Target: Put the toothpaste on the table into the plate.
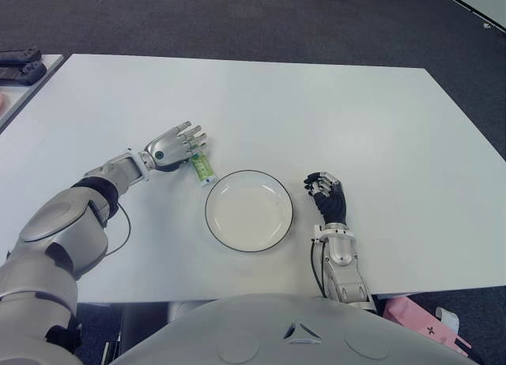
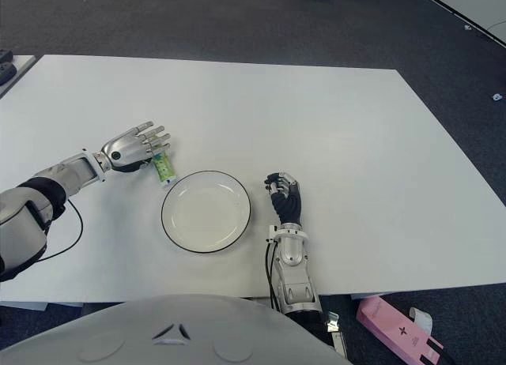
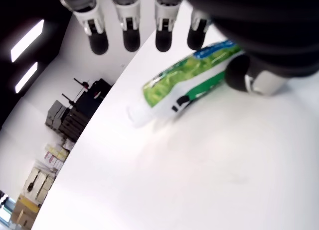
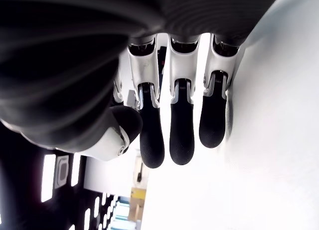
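A green and white toothpaste tube [image 1: 203, 169] lies flat on the white table [image 1: 332, 104], just left of the white plate with a dark rim [image 1: 249, 211]. My left hand [image 1: 180, 146] hovers over the tube's far end, open. In the left wrist view its fingertips [image 3: 130, 38] stretch above the toothpaste tube [image 3: 184, 85] without closing, and the thumb [image 3: 251, 74] sits against the tube's flat end. The plate holds nothing. My right hand [image 1: 324, 191] shows just right of the plate, fingers loosely bent and holding nothing.
Dark objects [image 1: 20, 65] sit on a separate surface at the far left. A pink box [image 2: 399, 327] lies on the floor past the table's near right corner. Dark carpet surrounds the table.
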{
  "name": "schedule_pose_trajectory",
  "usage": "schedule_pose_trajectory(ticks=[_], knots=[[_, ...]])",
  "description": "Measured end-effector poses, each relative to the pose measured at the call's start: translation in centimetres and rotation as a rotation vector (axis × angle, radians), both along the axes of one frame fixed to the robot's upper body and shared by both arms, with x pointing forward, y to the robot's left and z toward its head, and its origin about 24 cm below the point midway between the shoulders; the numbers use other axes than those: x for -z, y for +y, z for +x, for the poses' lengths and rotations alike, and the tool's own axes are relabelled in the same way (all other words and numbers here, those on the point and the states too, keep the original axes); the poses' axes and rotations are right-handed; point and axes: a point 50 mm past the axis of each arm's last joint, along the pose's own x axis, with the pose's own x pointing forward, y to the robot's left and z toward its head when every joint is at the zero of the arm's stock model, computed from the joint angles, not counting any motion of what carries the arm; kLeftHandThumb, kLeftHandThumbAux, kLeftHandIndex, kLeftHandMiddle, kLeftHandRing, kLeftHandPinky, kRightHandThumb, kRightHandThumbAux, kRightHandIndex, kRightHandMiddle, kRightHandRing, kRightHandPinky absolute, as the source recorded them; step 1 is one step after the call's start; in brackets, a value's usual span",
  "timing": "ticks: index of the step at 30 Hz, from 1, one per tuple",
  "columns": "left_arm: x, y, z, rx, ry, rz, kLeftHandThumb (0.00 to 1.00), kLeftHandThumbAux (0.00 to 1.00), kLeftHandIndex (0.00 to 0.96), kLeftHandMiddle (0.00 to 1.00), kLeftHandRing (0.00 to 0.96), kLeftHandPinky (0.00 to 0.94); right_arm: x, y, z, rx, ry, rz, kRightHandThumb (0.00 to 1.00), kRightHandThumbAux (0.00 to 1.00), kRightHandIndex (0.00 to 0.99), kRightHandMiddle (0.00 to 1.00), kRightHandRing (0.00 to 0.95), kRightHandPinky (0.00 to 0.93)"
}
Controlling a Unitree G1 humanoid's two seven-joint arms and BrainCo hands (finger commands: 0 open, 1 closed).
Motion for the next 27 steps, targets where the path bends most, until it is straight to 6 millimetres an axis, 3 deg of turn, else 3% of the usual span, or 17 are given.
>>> schedule_pose_trajectory(ticks=[8, 27], knots=[[0.51, -0.35, -0.27, 0.02, 0.027, 0.006, 0.589, 0.458, 0.0, 0.0, 0.0, 0.0, 0.04, -0.09, -0.23, 0.004, 0.004, 0.0, 0.712, 0.728, 0.43, 0.497, 0.475, 0.469], [0.76, -0.77, -0.29, 0.069, 0.048, 0.039, 0.572, 0.467, 0.0, 0.0, 0.0, 0.003, 0.01, -0.31, -0.36, 0.013, 0.0, -0.002, 0.713, 0.728, 0.43, 0.495, 0.479, 0.478]])
